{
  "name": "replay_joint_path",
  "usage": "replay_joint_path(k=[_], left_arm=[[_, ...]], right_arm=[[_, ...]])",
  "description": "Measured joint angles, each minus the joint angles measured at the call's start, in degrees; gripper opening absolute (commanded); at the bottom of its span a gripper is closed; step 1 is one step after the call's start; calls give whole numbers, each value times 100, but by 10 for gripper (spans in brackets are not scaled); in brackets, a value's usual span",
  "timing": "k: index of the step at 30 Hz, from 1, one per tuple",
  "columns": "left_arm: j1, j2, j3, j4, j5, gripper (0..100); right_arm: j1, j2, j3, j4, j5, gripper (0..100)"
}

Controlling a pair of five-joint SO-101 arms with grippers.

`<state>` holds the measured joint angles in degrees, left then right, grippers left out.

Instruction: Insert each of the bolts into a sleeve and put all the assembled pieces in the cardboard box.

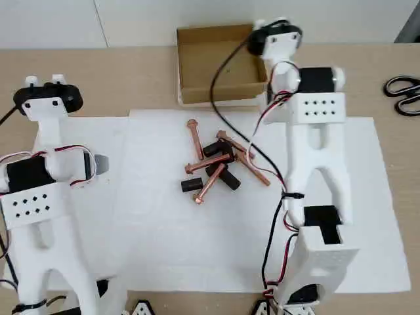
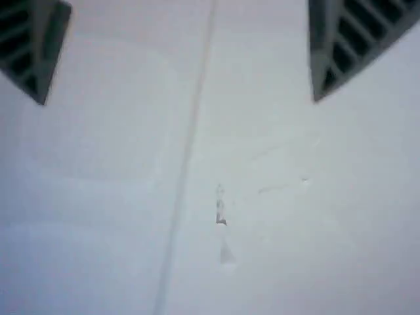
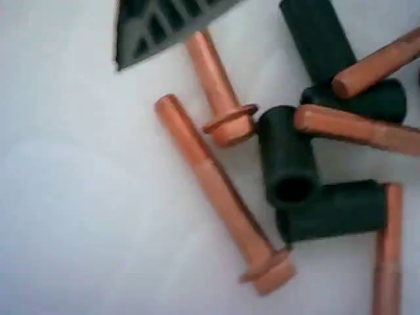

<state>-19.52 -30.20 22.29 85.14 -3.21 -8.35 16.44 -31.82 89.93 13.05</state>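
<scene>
Several copper bolts (image 1: 197, 138) and black sleeves (image 1: 191, 185) lie in a loose pile on the white foam sheet (image 1: 164, 236), some overlapping. The open cardboard box (image 1: 223, 96) stands behind the pile. In the right wrist view, a long bolt (image 3: 216, 190) lies beside another bolt (image 3: 220, 92) and a sleeve (image 3: 287, 157) with its bore showing. My right gripper (image 3: 164, 26) hangs over the other bolt's shank. My left gripper (image 2: 190, 39) is open above bare foam, nothing between its fingers (image 2: 354, 39).
A white arm (image 1: 39, 190) stands over the foam's left edge and another arm (image 1: 315, 138) over its right side, with cables trailing past the pile. Black scissors (image 1: 403, 92) lie on the wooden table at the far right.
</scene>
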Motion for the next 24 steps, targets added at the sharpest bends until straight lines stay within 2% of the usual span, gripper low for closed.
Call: replay_joint_path(k=[8,13,24], left_arm=[[0,18,132,0,0,246],[0,18,431,0,0,246],[0,18,484,0,0,246]], right_arm=[[-747,527,0,53,510,200],[-1231,976,0,202,545,199],[-2303,1002,0,519,554,198]])
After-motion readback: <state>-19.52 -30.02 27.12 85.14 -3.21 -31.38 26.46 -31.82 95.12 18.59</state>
